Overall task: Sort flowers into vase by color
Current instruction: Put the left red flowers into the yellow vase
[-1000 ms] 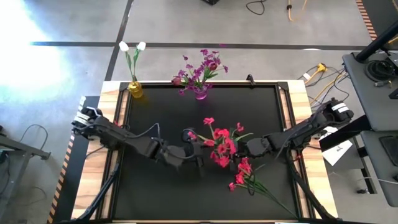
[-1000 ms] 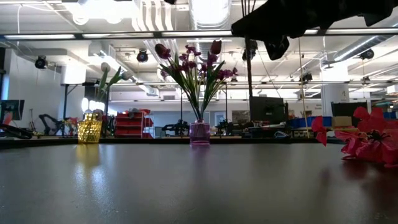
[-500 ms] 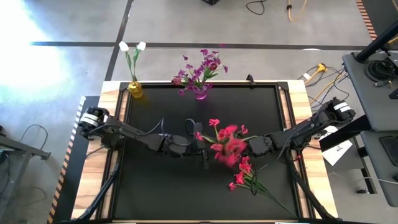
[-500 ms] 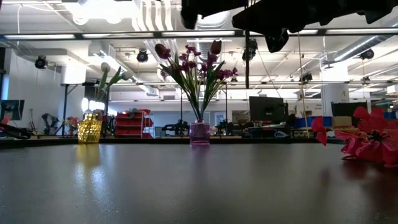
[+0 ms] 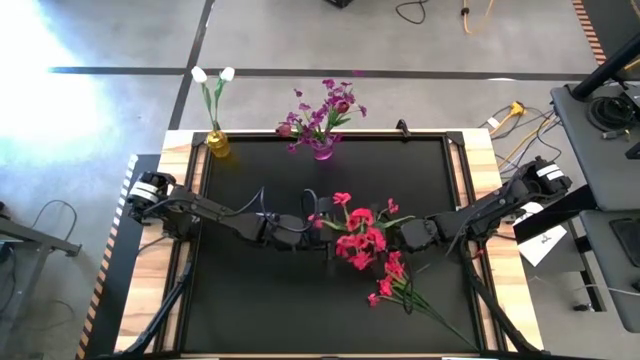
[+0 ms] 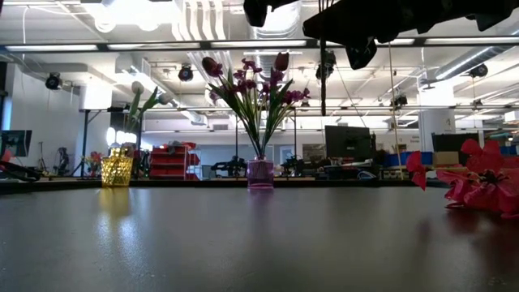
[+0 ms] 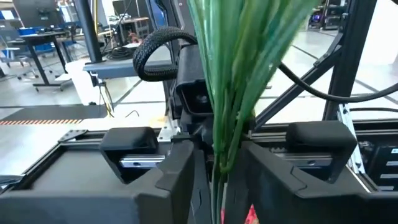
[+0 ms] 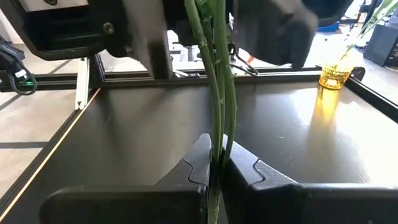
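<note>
A red-pink spray (image 5: 360, 238) is held up over the middle of the table between my two grippers. My right gripper (image 5: 400, 237) comes from the table's right and is shut on its green stems. My left gripper (image 5: 322, 225) comes from the left and is open around the same stems. A second red-pink spray (image 5: 395, 285) lies flat on the table near the right gripper. Purple-magenta flowers stand with their stems in a purple vase (image 5: 322, 150) at the far edge. White blooms stand in a yellow vase (image 5: 218, 145) at the far left corner. My left gripper (image 7: 217, 180) has the bunch of green stems (image 7: 227, 137) between its two fingers, which lie across the stems and come level from the table's left. The spray is lifted clear of the table. My right gripper (image 8: 217, 165) pinches the thin green stems (image 8: 217, 124) between its two fingers. The fingers come level from the table's right and lie across the stems. The stems rise from the fingers toward the left gripper and touch nothing below.
The lying spray's blooms (image 6: 478, 178) sit low at the right side of the table. Both vases stand along the far edge (image 5: 400, 135). Dark tabletop lies open on the near left (image 5: 250, 300). A workshop with racks and monitors shows beyond the table.
My left gripper has moved toward the table's right, up to the held spray, and its wrist has turned. The red-pink blooms swayed and shifted slightly between the two grippers, then settled. My right arm has kept nearly still.
</note>
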### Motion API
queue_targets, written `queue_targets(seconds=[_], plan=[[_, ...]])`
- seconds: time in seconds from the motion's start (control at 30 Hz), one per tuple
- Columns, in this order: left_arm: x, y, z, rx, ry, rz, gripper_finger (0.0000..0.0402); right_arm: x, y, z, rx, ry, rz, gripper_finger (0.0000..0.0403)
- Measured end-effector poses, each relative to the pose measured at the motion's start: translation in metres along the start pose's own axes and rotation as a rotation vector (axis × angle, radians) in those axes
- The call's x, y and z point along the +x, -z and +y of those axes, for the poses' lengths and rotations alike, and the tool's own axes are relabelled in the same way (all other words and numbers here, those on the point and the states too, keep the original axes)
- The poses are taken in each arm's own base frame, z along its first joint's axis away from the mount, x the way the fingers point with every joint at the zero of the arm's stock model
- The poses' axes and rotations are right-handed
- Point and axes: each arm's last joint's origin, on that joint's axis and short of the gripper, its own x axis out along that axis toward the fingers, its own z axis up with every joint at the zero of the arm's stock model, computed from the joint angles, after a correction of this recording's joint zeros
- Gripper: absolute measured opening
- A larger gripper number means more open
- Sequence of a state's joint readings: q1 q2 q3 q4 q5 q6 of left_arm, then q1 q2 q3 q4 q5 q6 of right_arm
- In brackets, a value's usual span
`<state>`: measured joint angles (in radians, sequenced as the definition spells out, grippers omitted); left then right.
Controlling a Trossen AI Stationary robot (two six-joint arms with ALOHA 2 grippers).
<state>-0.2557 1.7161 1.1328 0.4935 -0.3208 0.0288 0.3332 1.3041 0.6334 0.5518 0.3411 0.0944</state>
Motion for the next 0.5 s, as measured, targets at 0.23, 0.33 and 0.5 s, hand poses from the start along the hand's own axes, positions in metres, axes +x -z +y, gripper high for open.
queue_targets(seconds=[0.23, 0.33, 0.5], plan=[[0.004, 0.006, 0.006, -0.006, -0.016, 0.033, 0.0058, 0.0, 0.0, 0.0, 0.003, 0.001, 0.0, 0.0013], [0.009, 0.013, 0.008, -0.034, -0.021, 0.045, 0.0043, 0.0, 0.0, 0.0, 0.003, 0.002, 0.0, 0.0013], [0.011, 0.014, 0.009, -0.021, -0.023, 0.04, 0.0039, 0.0, 0.0, 0.0, 0.007, 0.004, -0.001, 0.0013]])
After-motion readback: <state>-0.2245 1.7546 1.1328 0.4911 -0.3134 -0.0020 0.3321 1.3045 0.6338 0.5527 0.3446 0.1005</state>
